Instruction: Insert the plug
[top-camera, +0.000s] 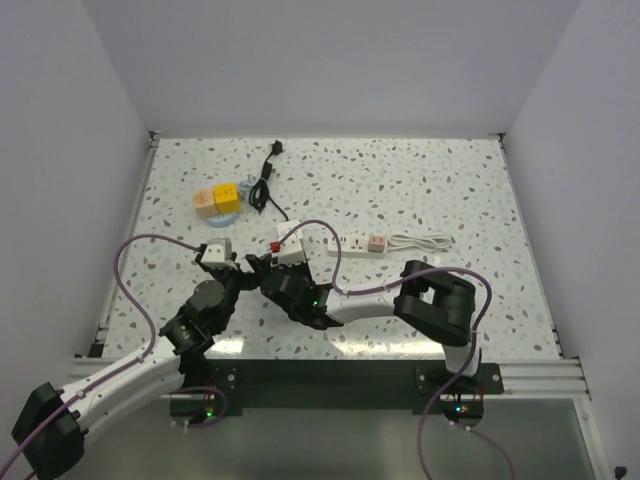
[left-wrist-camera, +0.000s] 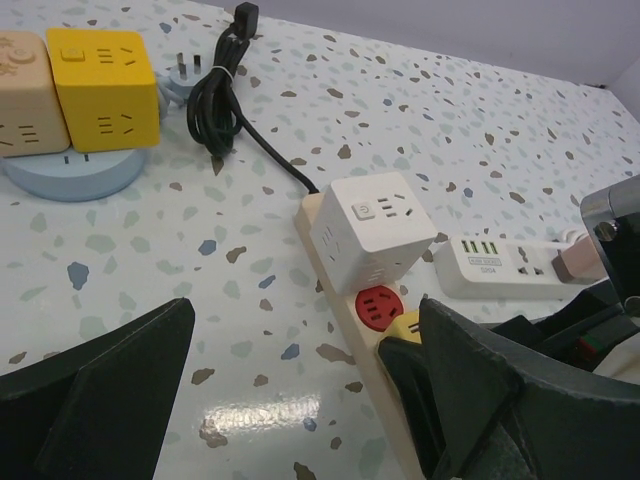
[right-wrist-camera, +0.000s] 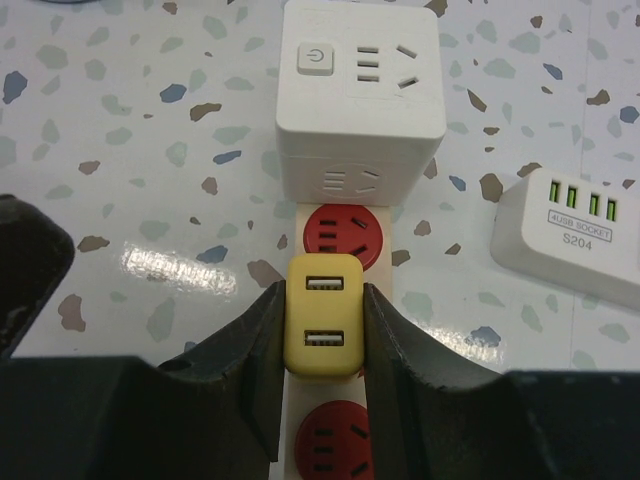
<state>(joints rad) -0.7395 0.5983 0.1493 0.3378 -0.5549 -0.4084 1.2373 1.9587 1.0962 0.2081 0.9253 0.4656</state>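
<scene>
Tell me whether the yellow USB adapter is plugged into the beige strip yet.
Cannot tell. The right gripper is shut on the yellow USB adapter directly over the beige strip, but its prongs are hidden.

walls (top-camera: 330, 60): plain white | table (top-camera: 450, 190): speckled terrazzo, glossy | light: probably overhead

Prongs of yellow plug (right-wrist-camera: 321, 315) hidden under its body; its flanks covered by right pincer (right-wrist-camera: 322, 318). Cream strip (right-wrist-camera: 338, 232) runs off bottom edge. White USB strip (right-wrist-camera: 575, 235) cut by right edge. Top view: plug too small to tell.
</scene>
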